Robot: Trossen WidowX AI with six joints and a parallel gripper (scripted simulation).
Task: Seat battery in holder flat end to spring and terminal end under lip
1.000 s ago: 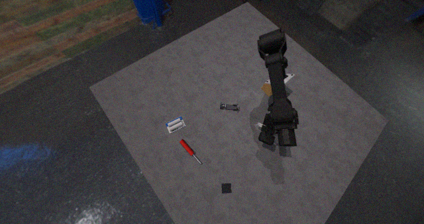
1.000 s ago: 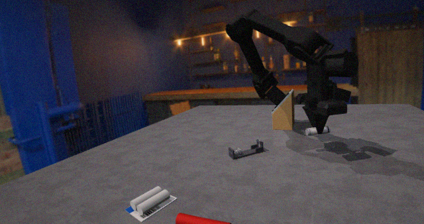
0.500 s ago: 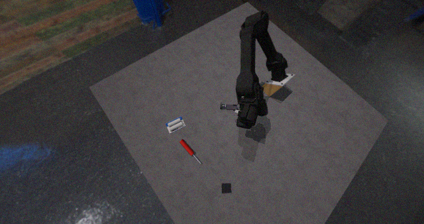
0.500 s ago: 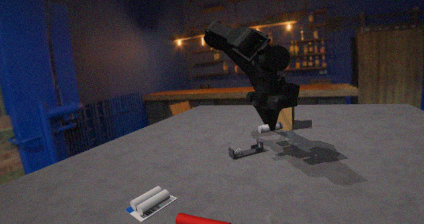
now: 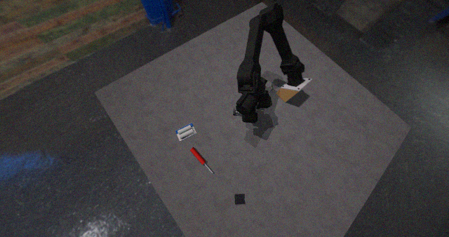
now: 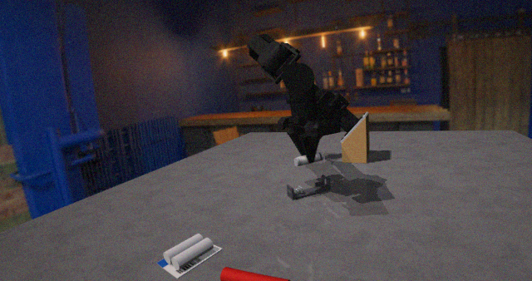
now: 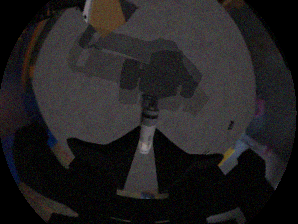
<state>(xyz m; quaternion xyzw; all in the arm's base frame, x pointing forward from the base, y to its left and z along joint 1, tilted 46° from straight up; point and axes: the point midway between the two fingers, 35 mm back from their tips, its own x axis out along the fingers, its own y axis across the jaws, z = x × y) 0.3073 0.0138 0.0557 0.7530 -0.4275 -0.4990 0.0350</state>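
Battery (image 6: pixel 307 160) in gripper (image 6: pixel 309 156) — above holder (image 6: pixel 308 188)

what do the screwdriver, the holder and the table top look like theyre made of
Screwdriver: glossy red handle, likely plastic; thin pale shaft, likely metal.
Holder: dark and matte, probably plastic; a small bright glint inside may be a metal contact.
Table top: flat grey with fine speckle and no shine, like felt or rough laminate; uncertain.
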